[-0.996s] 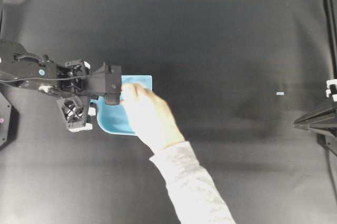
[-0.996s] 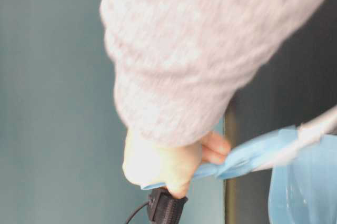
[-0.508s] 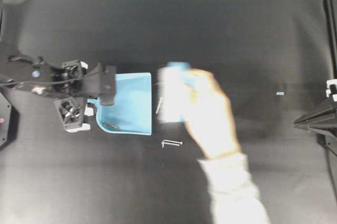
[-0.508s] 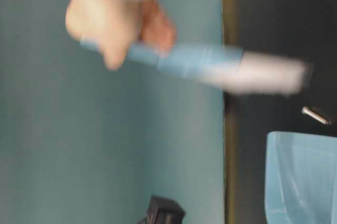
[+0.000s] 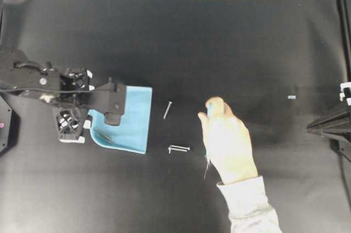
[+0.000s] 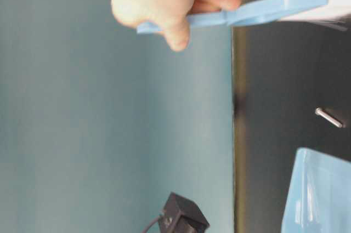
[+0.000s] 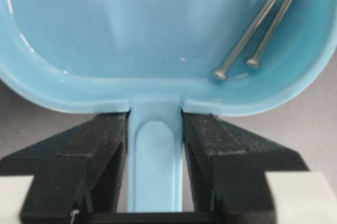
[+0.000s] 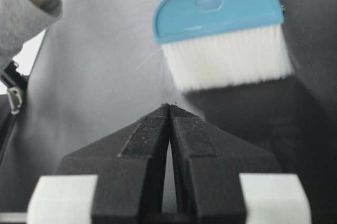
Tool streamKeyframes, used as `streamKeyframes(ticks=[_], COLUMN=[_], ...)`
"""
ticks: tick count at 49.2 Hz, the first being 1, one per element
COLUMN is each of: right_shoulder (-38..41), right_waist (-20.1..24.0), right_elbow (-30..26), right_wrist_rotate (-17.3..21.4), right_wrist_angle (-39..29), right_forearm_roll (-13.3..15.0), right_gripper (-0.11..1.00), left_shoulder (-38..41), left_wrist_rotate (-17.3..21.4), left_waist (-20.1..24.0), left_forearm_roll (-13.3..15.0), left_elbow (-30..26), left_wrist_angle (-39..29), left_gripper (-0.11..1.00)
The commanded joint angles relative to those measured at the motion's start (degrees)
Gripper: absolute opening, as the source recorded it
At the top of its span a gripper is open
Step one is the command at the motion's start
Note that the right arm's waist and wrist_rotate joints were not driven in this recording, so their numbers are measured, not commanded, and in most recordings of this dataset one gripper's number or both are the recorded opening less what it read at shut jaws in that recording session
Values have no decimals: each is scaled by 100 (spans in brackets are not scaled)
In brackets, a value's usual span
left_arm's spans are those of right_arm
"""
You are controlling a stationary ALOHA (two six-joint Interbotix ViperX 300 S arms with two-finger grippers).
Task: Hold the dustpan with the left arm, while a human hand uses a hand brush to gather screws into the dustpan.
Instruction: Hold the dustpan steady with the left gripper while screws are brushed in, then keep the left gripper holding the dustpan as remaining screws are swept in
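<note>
Since half a second ago, the human hand [image 5: 227, 146] has pulled the hand brush [image 8: 224, 30] back to the right, away from the dustpan [image 5: 130, 119], and the pan itself has tipped a little, its open edge now slanting instead of running straight up and down in the overhead view. Your left arm's gripper [image 7: 155, 145] is clamped on the dustpan's short handle, the black jaws pressing it from both sides. The right gripper [image 8: 169, 124] sits parked at the far right with its jaws together and nothing in them.

You are roughly halfway, by my reading. Two screws [image 7: 258, 31] already lie side by side inside the pan, near one rear corner. Three more remain on the black cloth: one [image 5: 167, 109] just beside the pan's open edge, two [image 5: 179, 148] lower down, between the pan and the hand. The brush is lifted clear of the cloth, so another sweep toward the pan looks due.

The dustpan is light blue glossy plastic, a wide shallow tray with a raised curved rim at the back and a flat open front. It rests at the left of the table, mouth facing right toward the loose screws.
</note>
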State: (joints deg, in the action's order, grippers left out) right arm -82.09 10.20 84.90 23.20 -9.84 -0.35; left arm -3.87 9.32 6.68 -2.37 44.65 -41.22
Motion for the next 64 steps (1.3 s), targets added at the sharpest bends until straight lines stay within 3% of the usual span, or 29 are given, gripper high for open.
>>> streamKeyframes(ticks=[1,12,25,32,42,50,59,64], right_shoulder=[18,-9,-18,-26,-26,-44,-44,-44], right_waist=[0,0,0,0,0,0,0,0], right_elbow=[-18,-18,-18,-18,-18,-18,-9,-18], right_wrist_rotate=[0,0,-9,0,-9,-9,-9,-9], right_wrist_angle=[26,26,18,18,18,9,9,9], right_forearm_roll=[-18,-18,-18,-18,-18,-18,-18,-18], right_gripper=[0,0,0,0,0,0,0,0], left_shoulder=[0,246,624,659,633,527,360,299], left_wrist_rotate=[9,35,53,53,-264,-519,-519,-457], left_waist=[105,185,176,176,132,70,-246,-352], left_forearm_roll=[-18,-18,-18,-18,-18,-18,-18,-18], left_elbow=[-457,-940,-1028,-756,-149,158,536,466], left_wrist_angle=[-404,-870,-712,-105,1063,1318,1635,1441], left_gripper=[31,31,31,31,31,31,31,31])
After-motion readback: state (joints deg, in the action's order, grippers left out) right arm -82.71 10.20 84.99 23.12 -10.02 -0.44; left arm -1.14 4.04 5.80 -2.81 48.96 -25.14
